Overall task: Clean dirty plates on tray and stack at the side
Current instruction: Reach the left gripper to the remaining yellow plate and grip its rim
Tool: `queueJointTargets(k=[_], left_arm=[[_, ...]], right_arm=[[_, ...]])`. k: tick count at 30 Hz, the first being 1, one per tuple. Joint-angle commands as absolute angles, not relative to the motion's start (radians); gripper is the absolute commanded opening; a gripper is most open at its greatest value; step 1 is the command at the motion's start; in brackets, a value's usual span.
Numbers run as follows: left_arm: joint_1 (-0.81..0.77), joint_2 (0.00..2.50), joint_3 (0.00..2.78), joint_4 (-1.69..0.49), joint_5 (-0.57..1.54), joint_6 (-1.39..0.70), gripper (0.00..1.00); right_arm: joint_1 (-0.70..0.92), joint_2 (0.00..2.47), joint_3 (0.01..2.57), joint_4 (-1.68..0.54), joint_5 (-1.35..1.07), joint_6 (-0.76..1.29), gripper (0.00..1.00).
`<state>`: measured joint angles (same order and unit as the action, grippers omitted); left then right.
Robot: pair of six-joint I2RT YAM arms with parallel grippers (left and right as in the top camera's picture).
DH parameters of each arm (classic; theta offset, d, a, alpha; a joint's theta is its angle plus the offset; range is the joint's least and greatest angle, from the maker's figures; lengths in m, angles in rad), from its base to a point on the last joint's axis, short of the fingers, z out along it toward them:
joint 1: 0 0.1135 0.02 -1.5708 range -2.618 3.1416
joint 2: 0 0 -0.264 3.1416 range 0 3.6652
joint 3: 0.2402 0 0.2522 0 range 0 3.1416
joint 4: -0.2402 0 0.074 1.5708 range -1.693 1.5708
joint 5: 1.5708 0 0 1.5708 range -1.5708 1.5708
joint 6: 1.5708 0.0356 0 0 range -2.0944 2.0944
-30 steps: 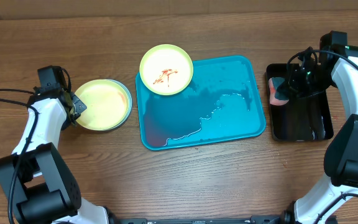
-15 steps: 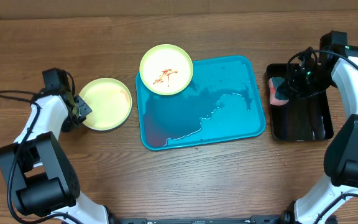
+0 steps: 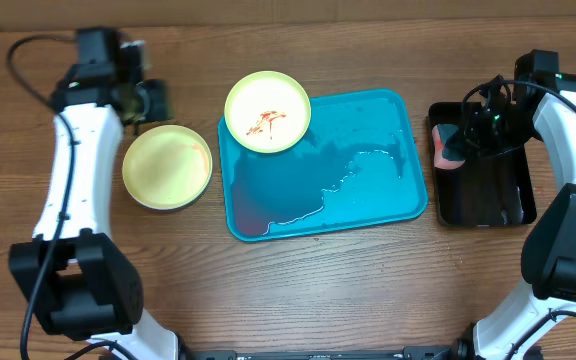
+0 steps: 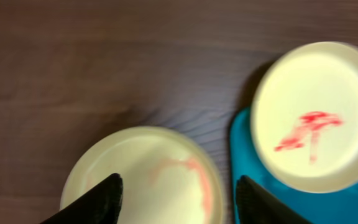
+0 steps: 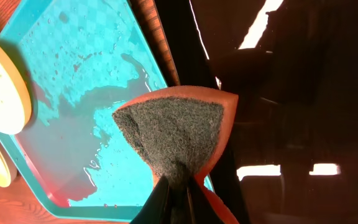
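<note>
On the table [image 3: 318, 290], the tray [image 3: 268, 185] is the biggest thing and serves as the reference point. It is nearly cleared. It holds a broad sheet of water [image 3: 368, 190] across its right and near parts, with a faint reddish tint at its near-left corner. Only one plate touches it.

The black tray [image 3: 488, 195] lies just beside the tray's right edge. The right claw [image 5: 174, 186] hangs over the end of it that is farthest from the robot. This claw is clenched on a sponge [image 5: 173, 134], which has a grey scouring face and an orange backing. Nothing else can be made out in the black tray.

The stack [image 3: 166, 167] lies on the table just off the tray's left edge, apart from it. A pale yellow-green plate is on top, and a paler rim seems to peek out beneath it, though that is hard to confirm. A faint pinkish streak on the top plate suggests the wipe was not perfect. These plates look done and put aside.

The dirty plate [image 3: 268, 112] sits on the tray's far-left corner and overhangs the rim, with red smears across its middle. By my reading this is the work that is left: it needs scrubbing and then goes on the stack.

The left claw [image 4: 176, 186] is released and holds nothing. It hovers above the table to the left of the tray's far-left corner, over the far edge of the stack.
</note>
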<state>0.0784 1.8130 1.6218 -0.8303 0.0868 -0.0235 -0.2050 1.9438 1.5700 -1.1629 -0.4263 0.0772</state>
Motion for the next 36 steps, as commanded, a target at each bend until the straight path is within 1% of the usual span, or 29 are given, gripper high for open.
queueJointTargets(k=[1,3,6,9,14,18,19,22,25,28,31,34,36], left_arm=[[0.01,1.872,1.712,-0.821,0.12,0.111,0.67],[-0.023,1.935,1.773,-0.818,0.121,0.155,0.72],[-0.065,2.026,1.844,-0.805,0.121,0.218,0.75],[-0.103,2.109,1.882,-0.766,0.119,0.271,0.81],[-0.128,2.214,1.883,-0.63,0.072,0.292,0.84],[-0.128,2.278,1.883,-0.562,0.055,0.292,0.84],[-0.128,2.291,1.883,-0.559,0.063,0.292,0.82],[-0.13,2.32,1.882,-0.571,0.094,0.292,0.75],[-0.134,2.333,1.882,-0.586,0.133,0.292,0.64],[-0.137,2.333,1.882,-0.587,0.132,0.292,0.48],[-0.146,2.333,1.882,-0.587,0.131,0.292,0.28],[-0.155,2.332,1.882,-0.587,0.131,0.292,0.18],[-0.159,2.332,1.882,-0.588,0.131,0.287,0.13]], right_arm=[[-0.207,1.906,1.591,-1.157,-0.427,0.07,0.05],[-0.207,1.906,1.591,-1.158,-0.427,0.07,0.05],[-0.207,1.906,1.591,-1.161,-0.427,0.069,0.05],[-0.207,1.906,1.591,-1.164,-0.427,0.07,0.05],[-0.207,1.906,1.591,-1.167,-0.427,0.07,0.05],[-0.207,1.906,1.591,-1.174,-0.426,0.069,0.05],[-0.207,1.906,1.591,-1.174,-0.426,0.065,0.05],[-0.207,1.906,1.591,-1.174,-0.426,0.051,0.05],[-0.207,1.906,1.591,-1.173,-0.426,0.051,0.05],[-0.207,1.906,1.591,-1.173,-0.426,0.051,0.05],[-0.207,1.906,1.591,-1.173,-0.426,0.051,0.05],[-0.207,1.906,1.591,-1.172,-0.426,0.051,0.05],[-0.207,1.906,1.591,-1.171,-0.426,0.051,0.05]])
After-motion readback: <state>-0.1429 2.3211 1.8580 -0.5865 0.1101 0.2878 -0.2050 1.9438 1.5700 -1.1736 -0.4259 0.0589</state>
